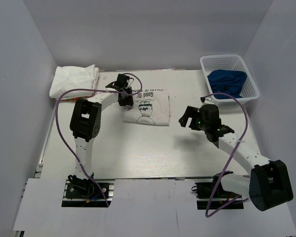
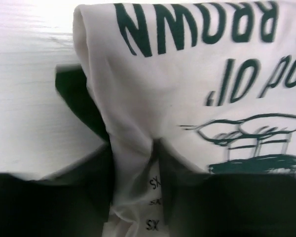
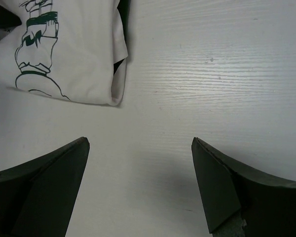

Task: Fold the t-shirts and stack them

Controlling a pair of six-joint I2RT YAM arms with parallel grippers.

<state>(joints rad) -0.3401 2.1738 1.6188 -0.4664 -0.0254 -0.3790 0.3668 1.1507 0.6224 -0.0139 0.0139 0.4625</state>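
Note:
A folded white t-shirt with a dark green printed graphic (image 1: 147, 109) lies at the table's middle back. It also shows in the left wrist view (image 2: 187, 98) and the right wrist view (image 3: 64, 54). My left gripper (image 1: 124, 95) is shut on its left edge, pinching a ridge of cloth (image 2: 135, 182). A white folded bundle (image 1: 74, 80) lies at the back left corner. My right gripper (image 1: 187, 117) is open and empty, above bare table to the right of the printed shirt (image 3: 140, 143).
A white mesh basket (image 1: 230, 61) with blue cloth (image 1: 228, 81) stands at the back right. White walls close the table on three sides. Purple cables loop from both arms.

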